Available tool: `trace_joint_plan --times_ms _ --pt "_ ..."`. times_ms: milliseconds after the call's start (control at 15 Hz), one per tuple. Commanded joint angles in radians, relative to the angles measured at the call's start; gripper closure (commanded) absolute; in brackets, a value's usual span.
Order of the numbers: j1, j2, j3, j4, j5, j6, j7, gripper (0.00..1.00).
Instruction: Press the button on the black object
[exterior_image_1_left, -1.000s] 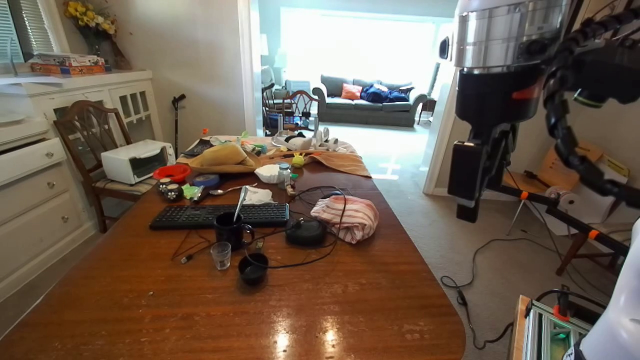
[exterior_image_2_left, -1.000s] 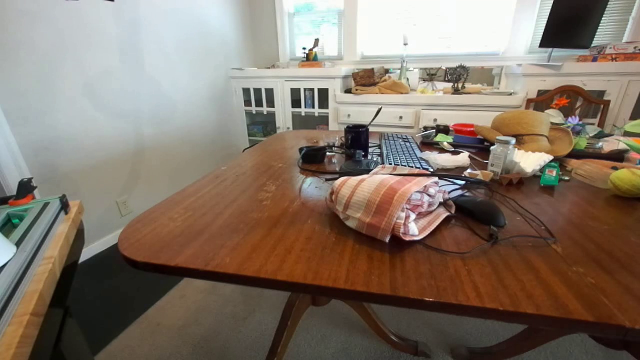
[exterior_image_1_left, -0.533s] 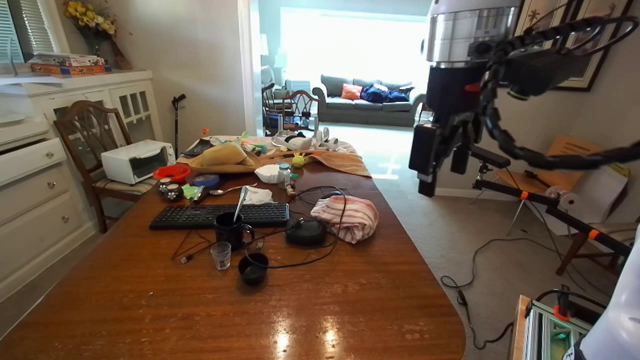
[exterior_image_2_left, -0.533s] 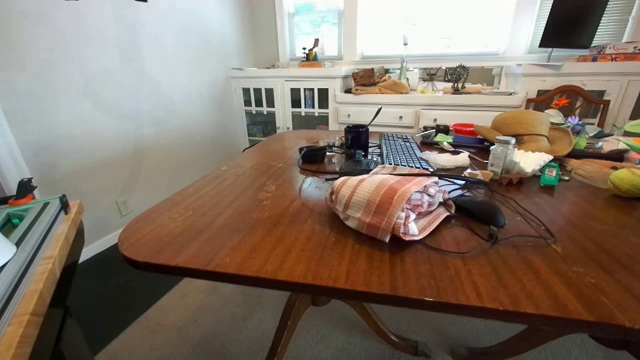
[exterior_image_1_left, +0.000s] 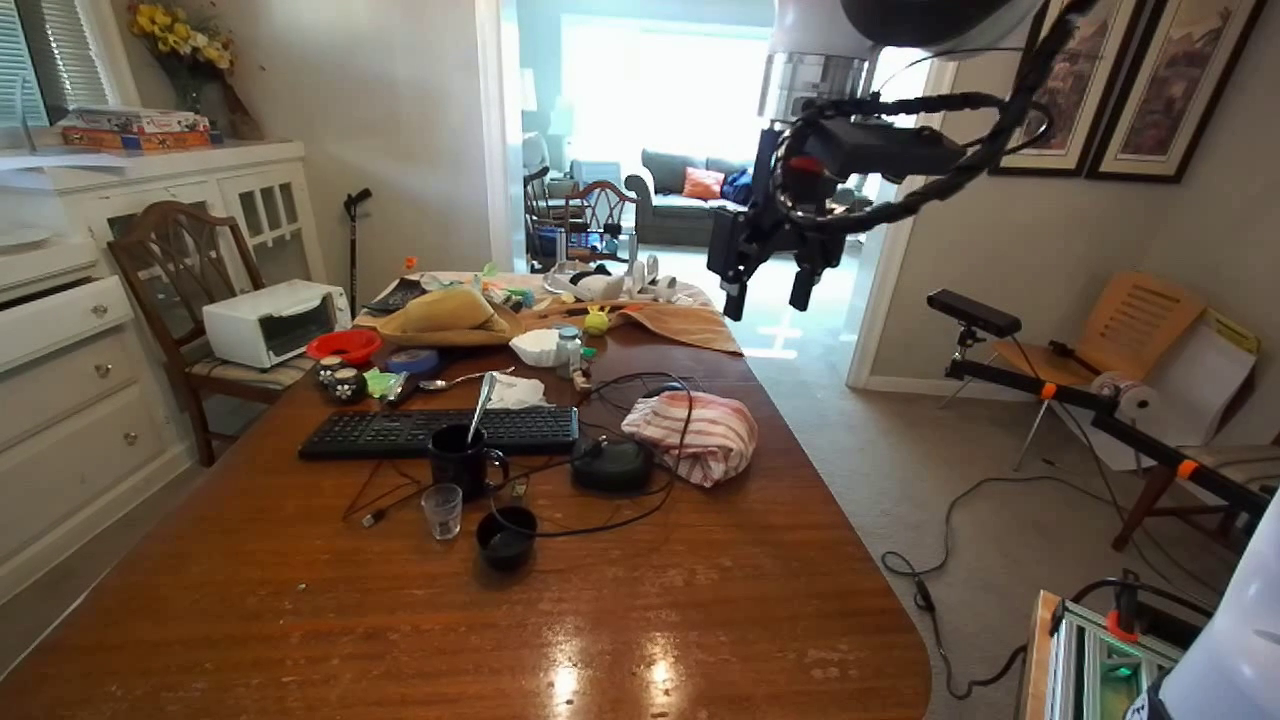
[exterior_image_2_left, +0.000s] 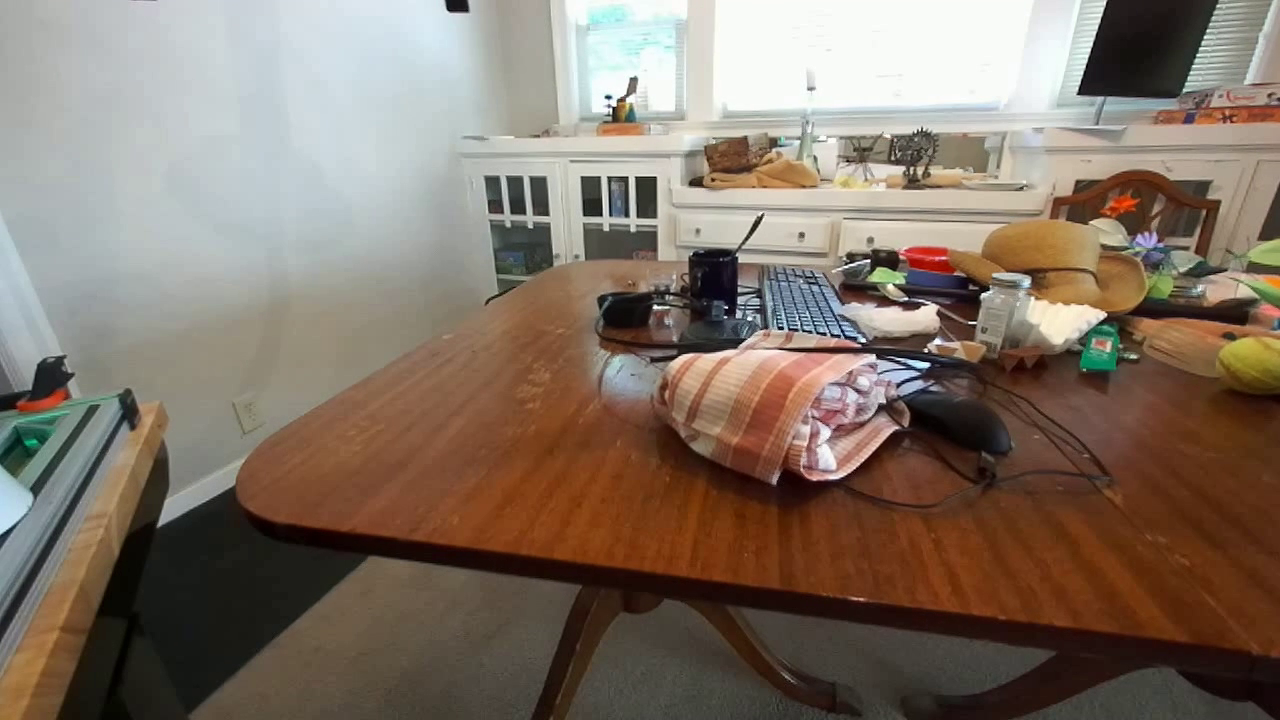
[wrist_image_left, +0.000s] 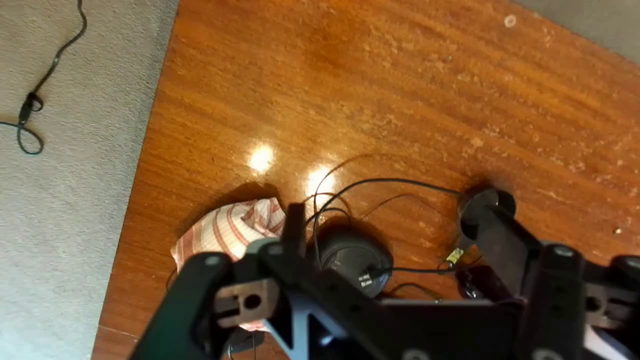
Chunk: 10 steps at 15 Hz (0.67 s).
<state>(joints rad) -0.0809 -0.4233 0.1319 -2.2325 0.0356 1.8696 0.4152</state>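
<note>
Here, the black two-fingered gripper (exterior_image_1_left: 768, 300) hangs in the air in an exterior view, pointing downward and well apart from the things on the polished reddish-brown wooden table (exterior_image_1_left: 400, 640). Its fingers (wrist_image_left: 295, 227) are spread wide, with a broad gap between the tips.

In both exterior views the squat black device with rounded edges (exterior_image_1_left: 612, 468) sits on the table between a dark glossy mug (exterior_image_1_left: 460, 463) and a bundled red-and-white striped cloth (exterior_image_1_left: 718, 440). It is near the mug and just beside the cloth; whether device and cloth touch, I cannot tell. In the wrist view the device shows between the spread fingers, well below them, with a pale marking on its top too small to read and a dark cord (wrist_image_left: 417, 270) reaching onto it.

The mug stands upright with a slim metal utensil handle (exterior_image_1_left: 482, 402) leaning out of it, and a small clear glass (exterior_image_1_left: 442, 512) stands just beside it. Near these sits a small round black cup (exterior_image_1_left: 506, 542). In the wrist view one finger hides part of that cup, and a thin black cable (wrist_image_left: 395, 180) curves between it and the striped cloth. A long black keyboard (exterior_image_1_left: 370, 437) lies behind the mug in an exterior view, and a black computer mouse (exterior_image_2_left: 958, 420) lies just beside the cloth.
</note>
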Motion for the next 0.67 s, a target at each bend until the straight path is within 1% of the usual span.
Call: trace_joint_plan --times_ms 0,67,200,267,333,467,533,600 --pt "-0.018 0.107 -0.005 0.049 -0.041 0.146 0.098 0.42" --pt "-0.026 0.128 -0.004 0.046 -0.062 0.2 0.13 0.51" --pt "-0.041 0.17 0.0 0.044 -0.121 0.294 0.205 0.65" --pt "-0.046 0.192 0.0 0.045 -0.146 0.329 0.253 0.74" --pt "-0.054 0.214 0.002 0.039 -0.174 0.376 0.332 0.81" --pt "-0.062 0.253 0.001 0.038 -0.244 0.413 0.467 0.96" --pt "-0.062 0.271 -0.004 0.032 -0.284 0.433 0.517 1.0" --pt "-0.06 0.292 -0.013 0.029 -0.316 0.442 0.56 1.0"
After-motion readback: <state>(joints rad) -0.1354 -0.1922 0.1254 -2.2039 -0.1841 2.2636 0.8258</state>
